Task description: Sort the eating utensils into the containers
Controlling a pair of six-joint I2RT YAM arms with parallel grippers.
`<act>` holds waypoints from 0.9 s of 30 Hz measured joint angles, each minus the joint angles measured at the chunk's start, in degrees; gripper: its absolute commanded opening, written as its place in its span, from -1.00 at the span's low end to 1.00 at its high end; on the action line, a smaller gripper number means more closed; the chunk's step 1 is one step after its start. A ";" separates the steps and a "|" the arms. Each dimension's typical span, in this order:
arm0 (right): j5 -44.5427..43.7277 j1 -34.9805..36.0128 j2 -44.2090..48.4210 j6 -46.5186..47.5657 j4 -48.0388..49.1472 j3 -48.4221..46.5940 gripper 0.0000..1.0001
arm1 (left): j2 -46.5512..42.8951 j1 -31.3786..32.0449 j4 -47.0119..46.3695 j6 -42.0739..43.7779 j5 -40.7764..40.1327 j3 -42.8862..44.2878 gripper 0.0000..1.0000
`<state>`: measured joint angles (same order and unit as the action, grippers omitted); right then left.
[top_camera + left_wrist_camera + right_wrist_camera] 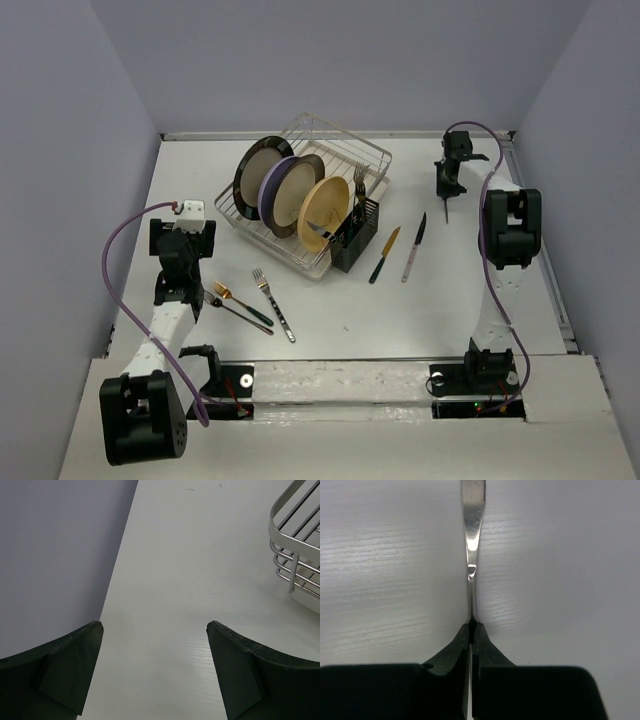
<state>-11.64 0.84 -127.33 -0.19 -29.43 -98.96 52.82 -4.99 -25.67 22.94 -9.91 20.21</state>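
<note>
My right gripper (471,625) is shut on a silver knife (471,540), whose blade runs straight out from the fingertips above the white table. In the top view that gripper (446,190) hangs at the far right with the knife (446,212) pointing down. Two more knives (385,255) (415,247) lie right of the black slotted container (355,235), which holds forks (359,180). Three forks (273,303) (240,303) (225,310) lie near the left arm. My left gripper (183,235) (155,630) is open over bare table with nothing between its fingers.
A silver wire dish rack (300,150) (295,550) with four upright plates (290,190) stands at the back centre, the container at its front right corner. Grey walls close in both sides; the left wall (55,555) is close to the left gripper.
</note>
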 measured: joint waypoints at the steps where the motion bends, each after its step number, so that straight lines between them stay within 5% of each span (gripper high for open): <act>1: -0.07 0.00 0.00 0.15 0.04 0.00 -1.00 | 0.00 0.00 -0.04 0.00 -0.04 0.00 0.98; 6: -0.07 0.00 2.25 0.81 3.58 4.07 -1.00 | 0.00 0.00 -0.07 0.00 -0.24 0.00 0.98; 14: 4.00 0.00 21.33 0.74 18.86 27.63 -1.00 | -0.07 0.00 -0.11 0.02 -0.66 -0.02 0.98; 27: 7.82 2.71 41.92 -0.70 41.94 45.03 -1.00 | -0.07 0.00 -0.24 0.13 -0.68 0.00 0.98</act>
<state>-3.81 3.55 -85.41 -0.89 12.51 -53.93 52.75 -4.99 -25.91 23.07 -10.59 20.21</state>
